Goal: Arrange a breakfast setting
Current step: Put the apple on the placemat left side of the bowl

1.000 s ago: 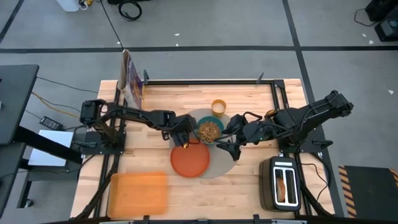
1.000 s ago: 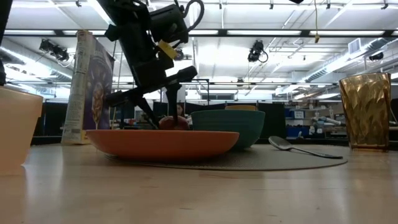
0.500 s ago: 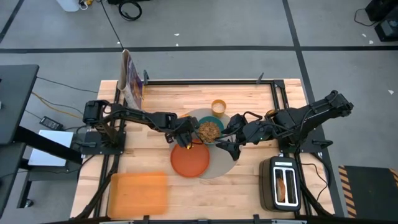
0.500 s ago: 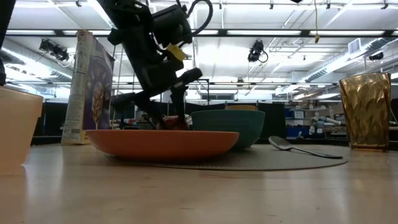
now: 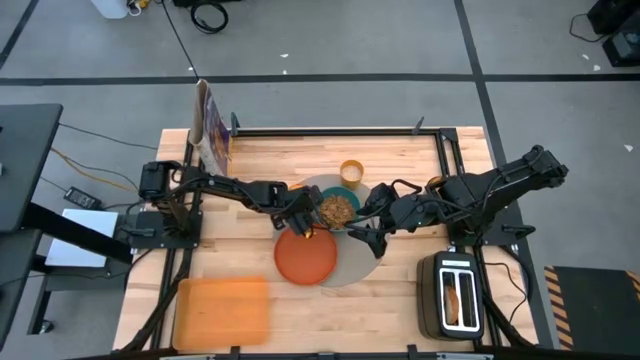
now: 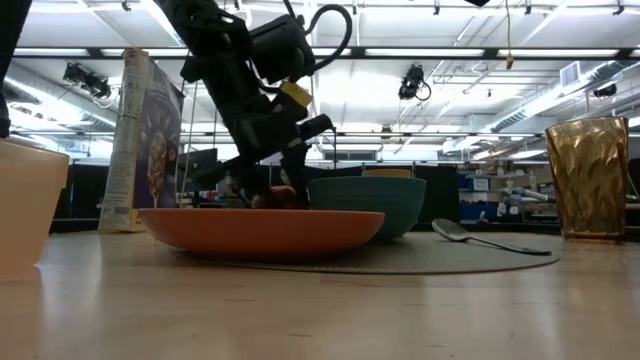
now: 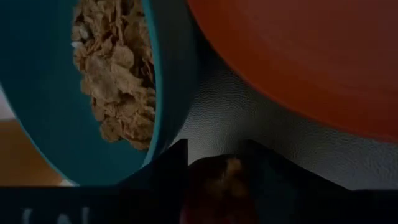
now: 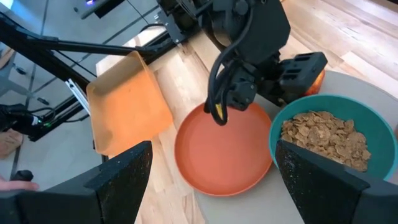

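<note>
Centrally on the light wooden table lies a large round grey placemat, and the left claw is low over it, in the gap between the teal bowl of cereal flakes and the round orange plate. Its two dark fingers are closing on a red apple, which the left wrist view shows between them, with the bowl's wall on one side and the plate's rim on the other.

The plate sits on the mat's near-left part, the bowl toward the mat's far side. A small yellow cup stands just beyond the bowl, toward the far edge. A metal spoon rests on the mat to the right of the bowl.

The right claw hovers beside the bowl on the mat's right side, with its fingers spread wide apart and holding nothing.

A rectangular orange bin lies at the near-left corner, a black-and-silver toaster at the near-right corner, and an upright cereal box near the far-left corner.
</note>
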`<state>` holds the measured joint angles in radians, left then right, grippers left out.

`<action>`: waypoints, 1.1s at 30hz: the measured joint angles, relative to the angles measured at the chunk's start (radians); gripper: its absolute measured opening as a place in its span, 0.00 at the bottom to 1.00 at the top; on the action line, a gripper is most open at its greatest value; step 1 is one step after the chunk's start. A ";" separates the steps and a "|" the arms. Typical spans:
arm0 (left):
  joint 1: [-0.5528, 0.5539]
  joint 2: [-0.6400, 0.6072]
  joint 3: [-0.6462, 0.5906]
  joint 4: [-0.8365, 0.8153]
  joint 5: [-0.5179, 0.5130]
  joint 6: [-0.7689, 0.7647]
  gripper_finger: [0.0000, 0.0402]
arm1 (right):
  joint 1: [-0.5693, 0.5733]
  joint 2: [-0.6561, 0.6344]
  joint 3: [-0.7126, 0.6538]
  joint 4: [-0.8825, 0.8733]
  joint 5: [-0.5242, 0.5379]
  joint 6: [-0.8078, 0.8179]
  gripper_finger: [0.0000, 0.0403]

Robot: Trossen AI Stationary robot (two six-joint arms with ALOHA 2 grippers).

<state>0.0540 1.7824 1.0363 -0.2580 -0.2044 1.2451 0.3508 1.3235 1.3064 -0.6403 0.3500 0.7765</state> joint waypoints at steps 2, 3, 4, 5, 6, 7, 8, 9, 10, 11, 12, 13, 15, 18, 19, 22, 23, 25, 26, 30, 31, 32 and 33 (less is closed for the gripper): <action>0.000 0.000 0.000 0.000 -0.003 -0.013 0.36 | 0.000 0.000 0.000 -0.002 0.000 0.000 0.86; 0.000 0.000 0.000 0.000 -0.004 -0.024 0.33 | 0.000 0.000 0.000 -0.003 -0.001 0.000 0.86; 0.000 0.000 0.000 -0.002 -0.004 -0.032 0.30 | 0.000 0.000 0.000 -0.003 -0.001 0.000 0.86; 0.000 0.000 0.000 -0.003 -0.005 -0.036 0.28 | 0.000 0.000 0.000 -0.004 -0.001 0.000 0.86; 0.000 0.000 0.000 -0.002 -0.005 -0.038 0.25 | 0.000 0.000 0.000 -0.005 -0.002 0.000 0.86; 0.000 0.000 0.000 -0.002 -0.006 -0.038 0.23 | 0.000 0.000 0.000 -0.005 -0.003 0.000 0.86; 0.000 0.000 0.000 -0.002 -0.010 -0.038 0.21 | 0.000 0.000 0.000 -0.005 -0.003 0.000 0.86; 0.001 0.000 0.000 -0.002 -0.014 -0.038 0.19 | 0.000 0.000 0.000 -0.005 -0.003 -0.002 0.86; 0.001 0.000 0.000 -0.002 -0.019 -0.044 0.17 | 0.000 0.000 0.000 -0.005 -0.004 -0.006 0.86; 0.002 0.000 0.000 -0.002 -0.026 -0.057 0.15 | 0.000 0.000 0.000 -0.005 -0.004 -0.009 0.86; 0.005 0.000 0.000 -0.002 -0.034 -0.063 0.14 | 0.000 0.000 0.000 -0.005 -0.003 -0.010 0.86; 0.005 0.000 0.000 -0.002 -0.041 -0.070 0.12 | 0.000 0.000 0.000 -0.006 -0.004 -0.011 0.86; 0.009 0.000 0.000 -0.001 -0.057 -0.083 0.08 | 0.000 0.000 0.000 -0.006 -0.004 -0.012 0.86; 0.009 0.000 0.000 -0.002 -0.070 -0.089 0.05 | 0.000 0.000 0.000 -0.006 -0.003 -0.016 0.86; 0.008 -0.002 0.000 -0.002 -0.074 -0.101 0.05 | 0.000 0.000 0.000 -0.006 -0.004 -0.016 0.86; 0.008 -0.017 0.000 -0.002 -0.092 -0.139 0.05 | 0.000 0.000 0.000 -0.006 -0.004 -0.016 0.86; 0.008 -0.028 0.000 -0.002 -0.096 -0.148 0.05 | 0.000 0.000 0.000 -0.006 -0.003 -0.016 0.86; 0.009 -0.060 0.000 -0.007 -0.098 -0.171 0.05 | 0.000 0.000 0.000 -0.006 -0.003 -0.016 0.86; 0.013 -0.078 0.000 -0.010 -0.099 -0.185 0.05 | 0.000 0.000 0.000 -0.006 -0.003 -0.016 0.86; 0.039 -0.181 0.000 -0.041 -0.072 -0.281 0.05 | 0.000 0.000 0.000 -0.005 -0.003 -0.016 0.86; 0.053 -0.213 0.000 -0.048 -0.045 -0.338 0.05 | 0.000 0.000 0.000 -0.005 -0.003 -0.016 0.86; 0.068 -0.240 0.000 -0.047 -0.011 -0.407 0.05 | 0.000 0.000 0.000 -0.004 -0.003 -0.016 0.86; 0.086 -0.266 0.001 -0.044 0.025 -0.481 0.05 | 0.000 0.000 0.000 -0.003 -0.003 -0.015 0.86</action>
<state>0.1400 1.5160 1.0370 -0.3016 -0.1796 0.7640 0.3511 1.3231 1.3064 -0.6434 0.3466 0.7610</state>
